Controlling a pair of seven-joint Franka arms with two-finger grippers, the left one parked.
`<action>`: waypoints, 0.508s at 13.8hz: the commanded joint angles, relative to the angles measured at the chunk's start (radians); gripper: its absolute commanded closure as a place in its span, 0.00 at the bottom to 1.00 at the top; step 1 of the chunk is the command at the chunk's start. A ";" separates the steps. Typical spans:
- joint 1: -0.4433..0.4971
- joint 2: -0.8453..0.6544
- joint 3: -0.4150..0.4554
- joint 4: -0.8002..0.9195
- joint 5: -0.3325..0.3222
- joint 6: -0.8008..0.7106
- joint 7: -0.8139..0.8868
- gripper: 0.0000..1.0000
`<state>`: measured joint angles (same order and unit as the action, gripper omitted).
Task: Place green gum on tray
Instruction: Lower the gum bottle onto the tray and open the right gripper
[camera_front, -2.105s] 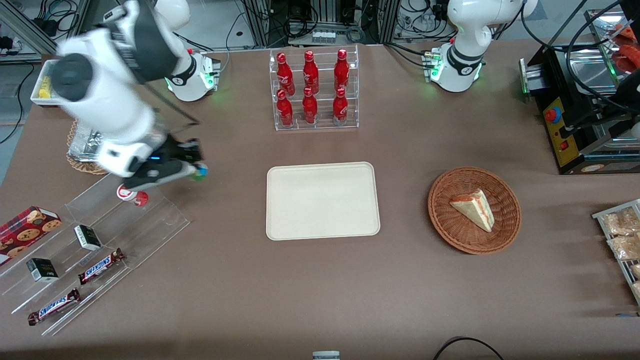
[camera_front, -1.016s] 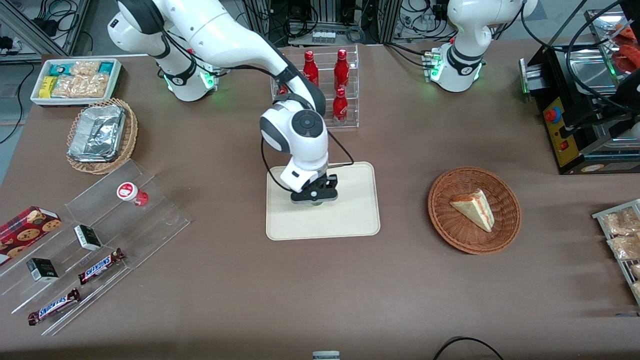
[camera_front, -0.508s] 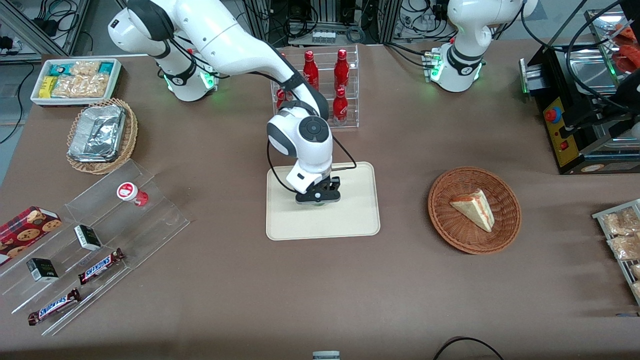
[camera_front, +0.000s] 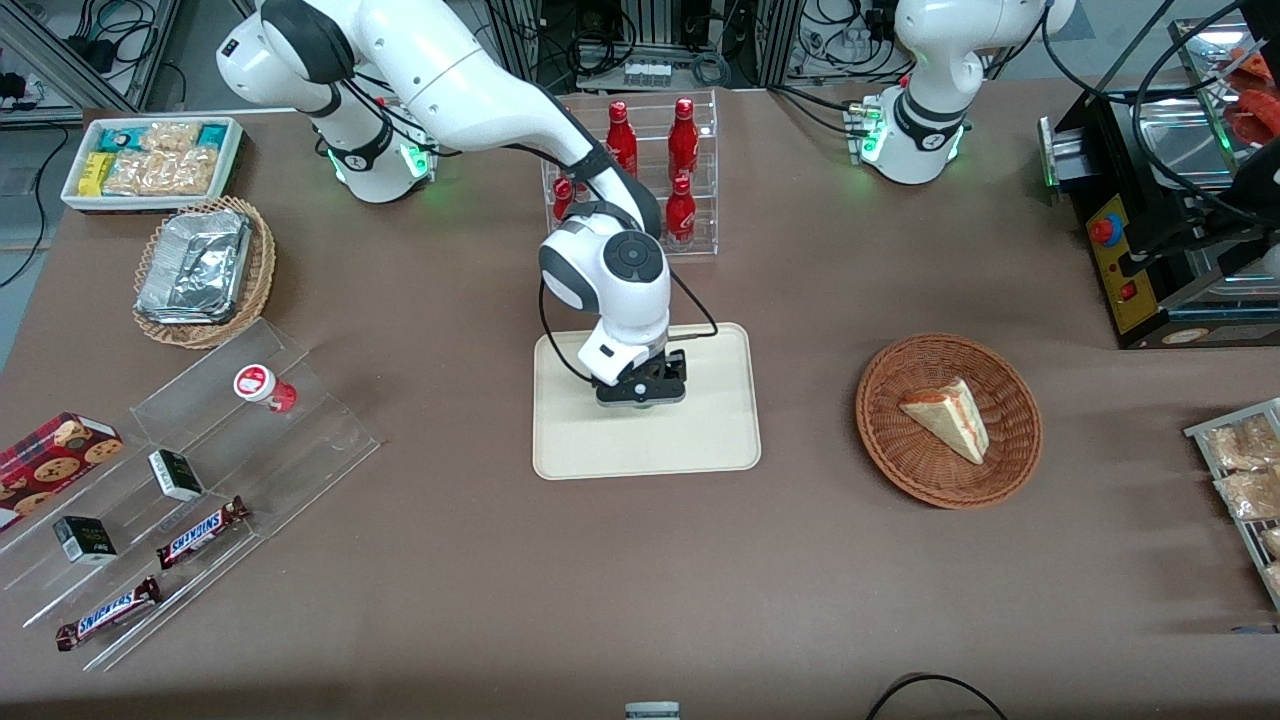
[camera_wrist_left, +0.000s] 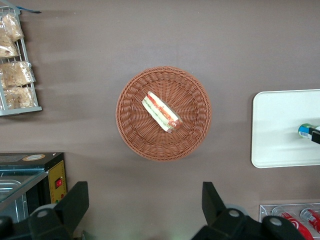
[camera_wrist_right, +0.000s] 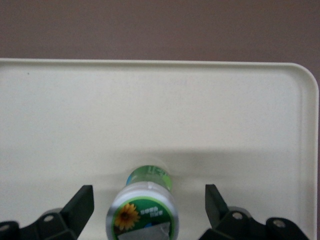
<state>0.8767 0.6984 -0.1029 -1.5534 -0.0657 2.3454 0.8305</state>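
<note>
Gripper (camera_front: 641, 392) directly above middle of tray (camera_front: 700, 440), fingers spread wide either side of green gum (camera_wrist_right: 143, 205) without touching. Green gum on tray surface, between fingers (hidden under gripper in front view). Bottle rack (camera_front: 690, 205) farther from front camera than tray. Wicker basket (camera_front: 905, 460) beside tray toward parked arm's end, sandwich (camera_front: 948, 418) in it. Red canister (camera_front: 262, 387) on stepped stand (camera_front: 310, 430) toward working arm's end.
</note>
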 joint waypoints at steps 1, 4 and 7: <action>-0.033 -0.078 0.005 0.007 -0.009 -0.065 -0.004 0.00; -0.073 -0.163 0.005 0.007 0.001 -0.164 -0.094 0.00; -0.137 -0.241 0.005 0.006 0.073 -0.245 -0.215 0.00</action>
<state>0.7816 0.5144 -0.1059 -1.5339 -0.0359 2.1564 0.6945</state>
